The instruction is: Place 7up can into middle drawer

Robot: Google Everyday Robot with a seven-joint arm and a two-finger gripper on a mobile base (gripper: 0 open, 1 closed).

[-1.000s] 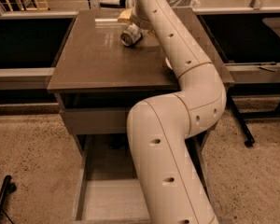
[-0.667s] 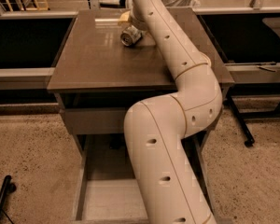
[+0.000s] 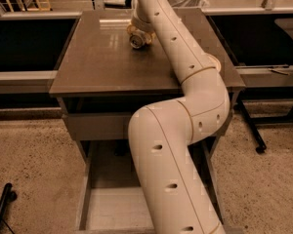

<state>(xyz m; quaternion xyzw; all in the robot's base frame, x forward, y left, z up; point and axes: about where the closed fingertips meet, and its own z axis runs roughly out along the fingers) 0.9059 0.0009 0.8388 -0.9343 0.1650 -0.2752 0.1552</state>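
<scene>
Camera view shows the gripper (image 3: 139, 34) at the far side of the tabletop (image 3: 97, 62), right at the can (image 3: 136, 42), which looks tipped on its side. Whether it has hold I cannot tell. A loose hold could let the can roll away short of the open drawer (image 3: 112, 211) below.

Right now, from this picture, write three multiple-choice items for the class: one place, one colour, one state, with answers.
1. Where is the 7up can? A on the floor; B on the table top; C under the table.
2. What colour is the robot arm? A black; B cream; C blue.
3. The middle drawer is: A pulled open; B shut; C missing.
Answers: B, the 7up can lies on the far table top with the gripper at it; B, the robot arm is cream throughout; A, its pale floor shows below.
</scene>
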